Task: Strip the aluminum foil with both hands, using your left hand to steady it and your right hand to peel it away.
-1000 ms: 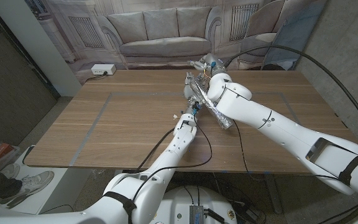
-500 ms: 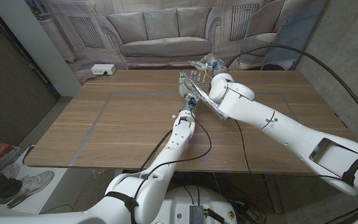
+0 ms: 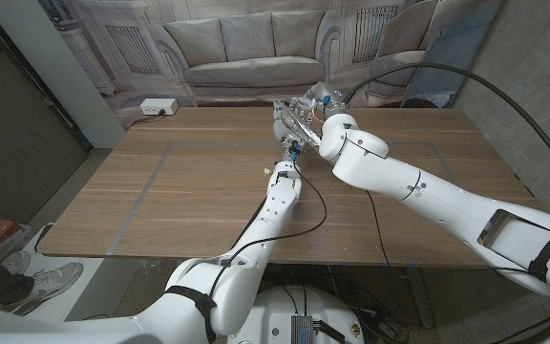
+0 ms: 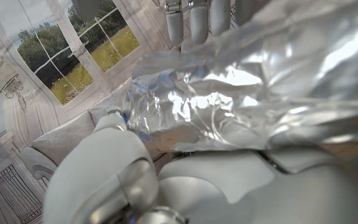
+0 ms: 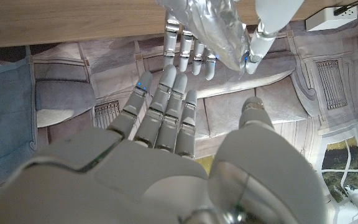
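Observation:
A crumpled strip of aluminum foil (image 3: pixel 288 117) hangs above the far middle of the wooden table (image 3: pixel 189 191). My left hand (image 3: pixel 291 151) reaches up from below and grips it. In the left wrist view the foil (image 4: pixel 229 106) spreads wide just over my left hand (image 4: pixel 123 168), and fingertips (image 4: pixel 191 18) of the right hand show beyond it. My right hand (image 3: pixel 315 103) is beside the foil on its far right. The right wrist view shows my right hand (image 5: pixel 166 124) with straight fingers and nothing in it, short of the foil (image 5: pixel 207 18) that the left hand's fingers (image 5: pixel 191 56) pinch.
A white power strip (image 3: pixel 156 107) lies at the table's far left edge, before a backdrop printed with a sofa. A black cable (image 3: pixel 315 215) loops over the near middle of the table. Pale tape lines (image 3: pixel 151 177) mark a rectangle on the wood.
The left hand has moved toward the table's far edge with the foil. The long strip that trailed under the right forearm now has its near end hidden by that forearm.

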`<state>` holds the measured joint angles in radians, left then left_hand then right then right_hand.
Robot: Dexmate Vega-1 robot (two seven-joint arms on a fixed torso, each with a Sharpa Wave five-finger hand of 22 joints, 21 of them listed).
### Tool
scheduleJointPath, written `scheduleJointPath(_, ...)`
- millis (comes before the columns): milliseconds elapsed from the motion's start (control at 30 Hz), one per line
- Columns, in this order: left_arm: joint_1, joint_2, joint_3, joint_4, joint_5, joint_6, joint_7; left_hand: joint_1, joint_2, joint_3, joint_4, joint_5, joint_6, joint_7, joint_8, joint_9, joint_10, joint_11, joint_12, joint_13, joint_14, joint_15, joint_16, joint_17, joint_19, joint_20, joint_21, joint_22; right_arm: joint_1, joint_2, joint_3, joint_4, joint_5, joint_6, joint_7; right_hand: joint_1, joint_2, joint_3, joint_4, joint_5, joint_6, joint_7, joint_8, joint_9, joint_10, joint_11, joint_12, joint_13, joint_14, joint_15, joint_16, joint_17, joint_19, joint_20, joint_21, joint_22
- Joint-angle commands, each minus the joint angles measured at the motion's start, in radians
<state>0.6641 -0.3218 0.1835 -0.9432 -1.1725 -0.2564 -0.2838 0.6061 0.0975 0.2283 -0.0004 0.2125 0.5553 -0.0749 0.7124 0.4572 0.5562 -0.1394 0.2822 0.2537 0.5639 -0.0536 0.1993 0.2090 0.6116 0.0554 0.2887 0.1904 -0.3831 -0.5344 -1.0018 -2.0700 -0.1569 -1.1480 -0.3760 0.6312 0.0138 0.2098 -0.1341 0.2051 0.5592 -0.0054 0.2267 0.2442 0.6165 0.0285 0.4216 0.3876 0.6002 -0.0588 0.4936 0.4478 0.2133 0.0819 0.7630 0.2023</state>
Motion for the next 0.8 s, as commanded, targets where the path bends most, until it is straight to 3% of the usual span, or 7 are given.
scheduleJointPath(33,-0.026,-0.013,0.011,0.038,0.042,-0.062,0.015,0.005,-0.020,-0.004,-0.014,0.000,0.003,0.001,0.005,0.006,-0.002,-0.003,-0.003,0.006,-0.006,-0.101,-0.006,-0.001,-0.001,0.002,-0.001,0.002,0.037,-0.001,-0.051,0.002,-0.018,-0.063,-0.007,0.018,-0.008,-0.002,-0.011,0.004,0.015,-0.004,0.008,0.005,-0.007,-0.004,0.009,0.006,-0.003,-0.028,0.015,0.010,-0.005,0.001,0.003,0.003)
scheduleJointPath(200,-0.031,-0.023,0.010,0.045,0.053,-0.084,0.031,0.010,-0.024,-0.005,-0.018,0.000,0.007,0.000,0.010,0.008,-0.001,0.000,-0.002,0.007,-0.005,-0.101,-0.006,-0.001,-0.001,0.002,-0.002,0.002,0.057,-0.001,-0.074,0.008,-0.017,-0.082,-0.005,0.034,-0.009,-0.008,-0.012,0.009,0.033,-0.006,0.017,0.010,0.020,-0.016,0.031,0.016,0.012,-0.045,0.036,0.028,-0.006,0.000,0.003,0.003)
scheduleJointPath(333,-0.032,-0.029,-0.002,0.038,0.023,-0.051,0.016,0.013,-0.026,-0.005,-0.021,0.000,0.012,0.004,0.016,0.010,0.002,0.003,0.000,0.007,-0.002,-0.101,-0.005,-0.001,0.001,0.004,-0.002,0.002,0.085,-0.001,-0.105,0.018,-0.015,-0.103,0.007,0.054,-0.005,-0.014,-0.013,0.014,0.056,-0.010,0.028,0.017,0.051,-0.026,0.062,0.032,0.034,-0.052,0.064,0.053,-0.002,-0.004,0.005,0.004)
scheduleJointPath(800,-0.047,-0.041,-0.031,0.041,-0.031,0.020,0.001,0.019,-0.029,-0.009,-0.024,-0.001,0.014,0.006,0.028,0.017,0.006,0.002,0.005,0.009,0.005,-0.102,-0.003,0.001,0.018,0.007,0.001,0.002,0.178,0.010,-0.203,0.066,0.019,-0.160,0.045,0.084,0.004,-0.022,-0.013,0.019,0.072,-0.017,0.036,0.027,0.052,-0.032,0.091,0.057,0.040,-0.063,0.100,0.094,0.003,-0.008,0.008,0.004)
